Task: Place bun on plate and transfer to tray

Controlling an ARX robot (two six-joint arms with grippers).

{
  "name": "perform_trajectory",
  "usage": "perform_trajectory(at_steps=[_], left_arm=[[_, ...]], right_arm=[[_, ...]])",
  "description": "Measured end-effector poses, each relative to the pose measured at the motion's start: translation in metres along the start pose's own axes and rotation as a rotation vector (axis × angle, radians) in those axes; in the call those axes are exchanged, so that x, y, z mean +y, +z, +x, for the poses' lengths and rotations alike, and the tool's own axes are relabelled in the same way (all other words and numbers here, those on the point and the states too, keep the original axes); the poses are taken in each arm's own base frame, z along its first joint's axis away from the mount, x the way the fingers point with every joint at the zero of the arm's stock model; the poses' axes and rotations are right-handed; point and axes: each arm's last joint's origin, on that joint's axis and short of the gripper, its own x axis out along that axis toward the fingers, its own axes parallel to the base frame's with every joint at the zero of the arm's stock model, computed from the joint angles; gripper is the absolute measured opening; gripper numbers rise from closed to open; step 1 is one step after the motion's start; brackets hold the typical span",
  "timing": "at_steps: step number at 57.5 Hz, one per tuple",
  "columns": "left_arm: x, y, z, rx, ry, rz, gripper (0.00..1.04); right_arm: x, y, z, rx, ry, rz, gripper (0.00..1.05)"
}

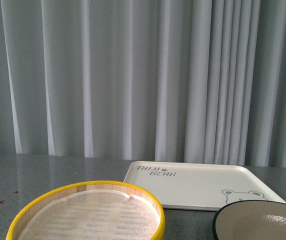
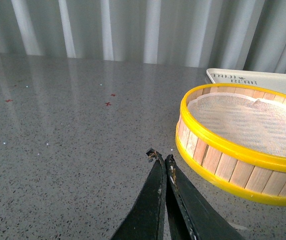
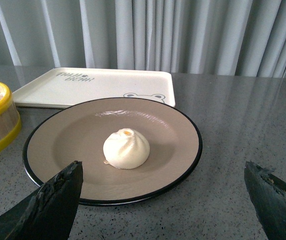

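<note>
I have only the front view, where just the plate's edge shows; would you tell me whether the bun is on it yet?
Observer: Yes. The right wrist view shows the bun sitting near the middle of the plate.
Operator: Thank you. Has the plate reached the tray?
Observer: No. The plate stands on the table in front of the tray, and the right gripper is open and holds nothing.

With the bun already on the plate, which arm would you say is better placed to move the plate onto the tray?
Right. The right gripper is open, facing the plate holding the bun, with the tray just behind. The left gripper is shut, beside the steamer basket.
</note>
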Motion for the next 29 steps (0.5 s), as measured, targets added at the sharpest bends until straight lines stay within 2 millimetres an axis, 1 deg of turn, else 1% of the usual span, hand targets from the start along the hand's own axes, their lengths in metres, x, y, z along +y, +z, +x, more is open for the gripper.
perform_trajectory(at_steps=[3,6,17,19,23,24,29], left_arm=[[0.0,-0.0038,-0.0048,0.032,-0.002,0.001,0.04],[0.0,-0.0033,-0.0083,0.017,-0.002,0.001,0.04],[0.0,-0.0024,-0.0095,0.005,-0.003,0.0,0.05],[0.0,-0.0024,-0.0095,0.005,-0.002,0.0,0.1],[0.0,-0.0024,-0.0095,0.005,-0.002,0.0,0.24],[0.0,-0.0024,-0.0095,0.005,-0.002,0.0,0.26],[0.0,-0.0024,-0.0095,0.005,-0.002,0.0,0.44]], right_arm=[[0.0,0.0,0.0,0.0,0.0,0.0,0.96],[0.0,0.0,0.0,0.0,0.0,0.0,0.96],[0.0,0.0,0.0,0.0,0.0,0.0,0.96],[0.0,0.0,0.0,0.0,0.0,0.0,0.96],[0.0,0.0,0.0,0.0,0.0,0.0,0.96],[0.0,0.0,0.0,0.0,0.0,0.0,0.96],[0.0,0.0,0.0,0.0,0.0,0.0,0.96]])
